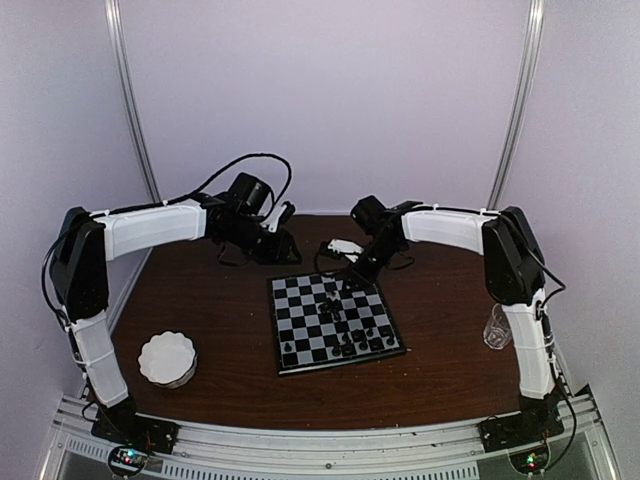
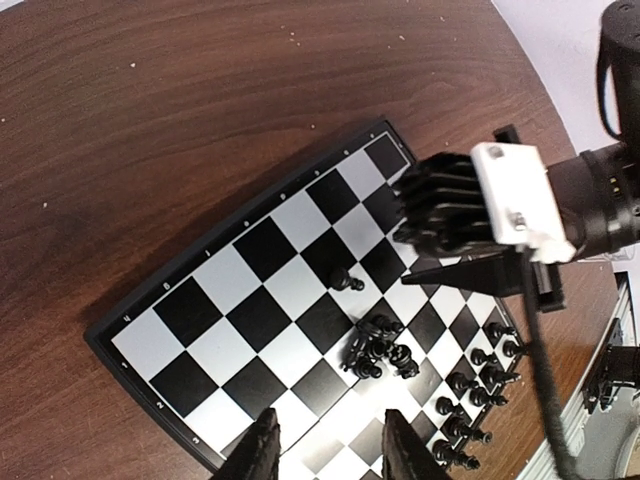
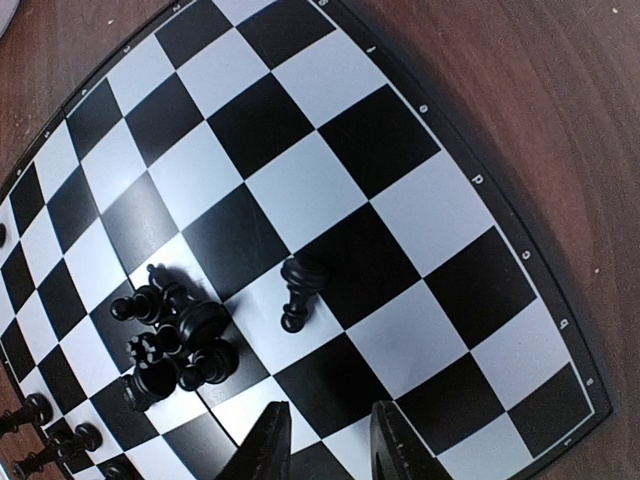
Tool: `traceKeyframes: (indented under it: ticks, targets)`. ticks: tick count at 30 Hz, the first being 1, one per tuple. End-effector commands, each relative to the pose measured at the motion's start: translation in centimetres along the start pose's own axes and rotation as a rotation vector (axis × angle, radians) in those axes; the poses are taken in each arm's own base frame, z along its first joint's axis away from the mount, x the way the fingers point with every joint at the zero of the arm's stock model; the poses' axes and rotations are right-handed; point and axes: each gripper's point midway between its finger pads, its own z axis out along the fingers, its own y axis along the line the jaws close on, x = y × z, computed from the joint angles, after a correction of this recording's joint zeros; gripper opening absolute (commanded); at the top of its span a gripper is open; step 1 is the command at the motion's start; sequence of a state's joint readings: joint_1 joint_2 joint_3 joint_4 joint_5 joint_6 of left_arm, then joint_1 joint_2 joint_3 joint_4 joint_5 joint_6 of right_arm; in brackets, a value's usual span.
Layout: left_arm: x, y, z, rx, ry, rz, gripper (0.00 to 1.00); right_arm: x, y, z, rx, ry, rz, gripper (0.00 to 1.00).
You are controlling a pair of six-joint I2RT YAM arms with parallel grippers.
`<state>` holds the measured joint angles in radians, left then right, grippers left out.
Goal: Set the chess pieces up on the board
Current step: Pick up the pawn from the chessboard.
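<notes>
The board (image 1: 300, 325) lies flat in the middle of the table. A knot of black chess pieces (image 3: 175, 345) crowds together near the board's centre, and it also shows in the left wrist view as a clump of pieces (image 2: 380, 355). One lone piece (image 3: 300, 290) sits a square away from it. More pieces (image 2: 475, 390) line the board's near edge. My right gripper (image 3: 330, 405) hovers open over the board's far part, nothing between its fingers, just short of the lone piece. My left gripper (image 2: 330, 415) hangs open and empty above the board's far left corner (image 1: 288, 240).
A white scalloped dish (image 1: 167, 358) stands on the table at the near left. A small clear glass object (image 1: 497, 328) stands by the right arm. The right arm's wrist (image 2: 480, 205) reaches over the board's far side in the left wrist view.
</notes>
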<state>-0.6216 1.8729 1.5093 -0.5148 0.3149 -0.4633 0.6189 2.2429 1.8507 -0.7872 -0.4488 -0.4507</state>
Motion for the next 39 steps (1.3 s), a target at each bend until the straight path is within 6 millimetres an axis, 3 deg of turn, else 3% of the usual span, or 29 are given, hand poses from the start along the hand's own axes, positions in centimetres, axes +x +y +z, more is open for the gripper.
traceKeyframes:
  ticks: [1,8,13,16,39]
  targets:
    - [-1.1,-0.3,-0.3,0.021,-0.041,0.002,0.36,-0.9,0.7,1.2,-0.028,-0.019,0.028,0.29]
    - [-1.2,-0.3,-0.4,0.014,-0.045,0.003,0.36,-1.3,1.3,1.0,-0.028,-0.023,0.040,0.28]
    - [-1.4,-0.4,-0.5,0.016,-0.050,0.005,0.36,-1.5,1.5,-1.5,-0.007,-0.062,0.013,0.25]
    - [-1.4,-0.5,-0.6,0.019,-0.049,0.006,0.36,-1.6,2.7,-2.3,-0.041,-0.085,-0.034,0.25]
    - [-1.4,-0.6,-0.6,0.022,-0.051,0.008,0.36,-0.9,4.4,0.4,-0.130,-0.015,-0.052,0.20]
